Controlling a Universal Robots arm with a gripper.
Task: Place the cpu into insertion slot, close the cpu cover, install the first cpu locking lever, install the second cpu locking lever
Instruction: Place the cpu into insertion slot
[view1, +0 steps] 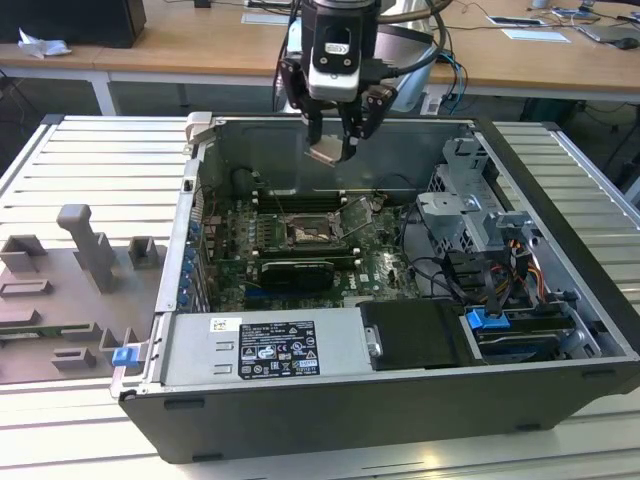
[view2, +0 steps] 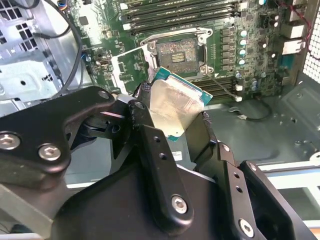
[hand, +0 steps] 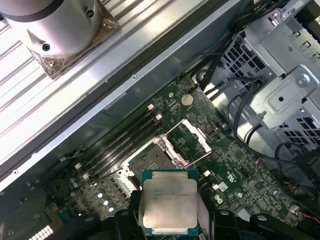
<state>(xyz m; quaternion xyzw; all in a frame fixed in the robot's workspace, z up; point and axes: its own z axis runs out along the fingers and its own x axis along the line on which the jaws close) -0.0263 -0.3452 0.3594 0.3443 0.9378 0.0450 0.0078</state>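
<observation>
1. Ribbed metal table (view1: 90, 165): carries everything listed below.
2. Open computer case (view1: 400, 430): dark, lying on its side with the interior facing up, at the middle of the table.
3. Grey moulded fixture (view1: 70, 290): on the table at the exterior view's left, just beside the case.
4. Power supply (view1: 340, 345): silver box with a white label, along the near wall inside the case.
5. Green motherboard (view1: 385, 275): flat on the case floor.
6. Grey drive cage (view1: 470, 215): at the exterior view's right of the motherboard, with cables running from it.
7. Gripper (view1: 333, 140): black, two-fingered, hanging above the case interior over the far part of the board. Its fingers (view2: 145, 107) are clenched on two opposite edges of the cpu.
8. Black rectangular card (view1: 297, 270): seated on the board, just nearer the power supply than the socket.
9. Memory slots (view2: 180, 12): long, narrow, black, in rows beside the socket.
10. Cpu cover (view2: 127, 67): silver frame with a square window, swung open, standing off to one side of the socket.
11. Insertion slot (view2: 177, 52): dark square socket with a grey metal rim, uncovered and unfilled.
12. Cpu (view2: 172, 102): pale silver top on a green substrate, held in the air between the fingers, tilted, above the board and clear of the insertion slot.
</observation>
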